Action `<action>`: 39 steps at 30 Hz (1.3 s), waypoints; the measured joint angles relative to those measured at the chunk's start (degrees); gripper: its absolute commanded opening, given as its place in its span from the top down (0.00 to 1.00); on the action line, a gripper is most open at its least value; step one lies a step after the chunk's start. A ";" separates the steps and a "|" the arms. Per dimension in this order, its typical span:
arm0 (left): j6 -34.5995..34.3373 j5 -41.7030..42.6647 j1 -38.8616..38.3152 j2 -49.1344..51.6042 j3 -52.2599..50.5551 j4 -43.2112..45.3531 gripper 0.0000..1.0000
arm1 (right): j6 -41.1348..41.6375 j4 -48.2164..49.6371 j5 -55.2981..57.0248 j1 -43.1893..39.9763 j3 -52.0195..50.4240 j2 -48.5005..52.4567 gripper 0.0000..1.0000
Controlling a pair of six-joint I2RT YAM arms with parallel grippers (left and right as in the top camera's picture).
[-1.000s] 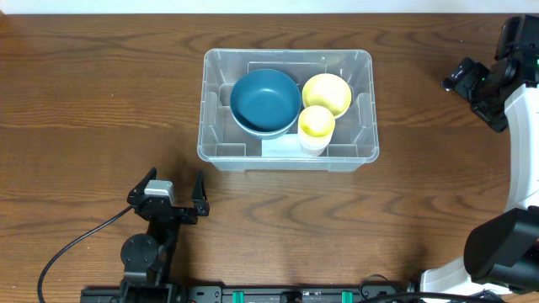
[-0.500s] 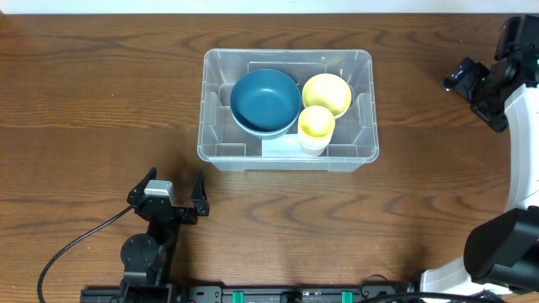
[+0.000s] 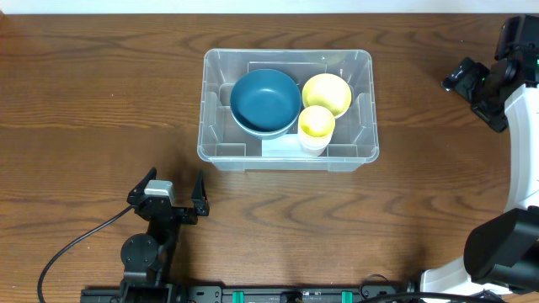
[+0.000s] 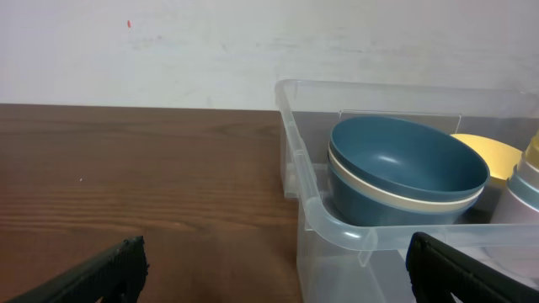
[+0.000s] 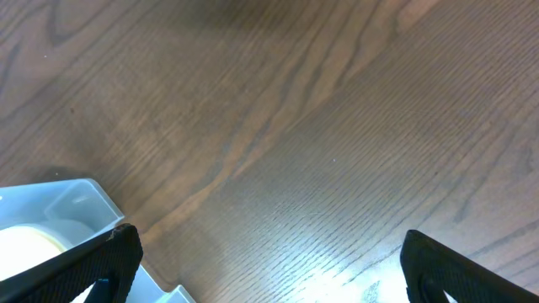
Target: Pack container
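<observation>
The clear plastic container (image 3: 216, 126) stands at the middle of the wooden table. It holds a blue bowl (image 3: 266, 101), a yellow bowl (image 3: 328, 91) and a yellow cup (image 3: 317, 124). The left wrist view shows the container's near corner (image 4: 324, 220) and the blue bowl (image 4: 404, 168) inside. My left gripper (image 3: 175, 195) is open and empty, near the front edge, left of and below the container. My right gripper (image 3: 473, 84) is open and empty at the far right, above bare table; its view shows a container corner (image 5: 76, 202) at lower left.
A black cable (image 3: 72, 252) trails from the left gripper's wrist at the front left. The right arm's white body (image 3: 522, 168) runs along the right edge. A white wall (image 4: 253, 42) lies behind the table.
</observation>
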 measured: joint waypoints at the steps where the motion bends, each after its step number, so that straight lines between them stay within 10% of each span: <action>1: 0.00 0.00 0.00 0.00 0.00 0.00 0.02 | 0.00 0.00 0.02 0.11 -0.02 -0.22 0.01; 32: 0.00 -0.17 0.00 0.00 0.09 -0.13 0.02 | -4.57 -5.90 3.85 18.23 -3.08 -50.14 0.01; 39: 0.04 -0.20 0.00 0.00 0.15 -0.22 0.02 | -7.04 11.10 4.39 18.23 -21.40 -60.94 0.01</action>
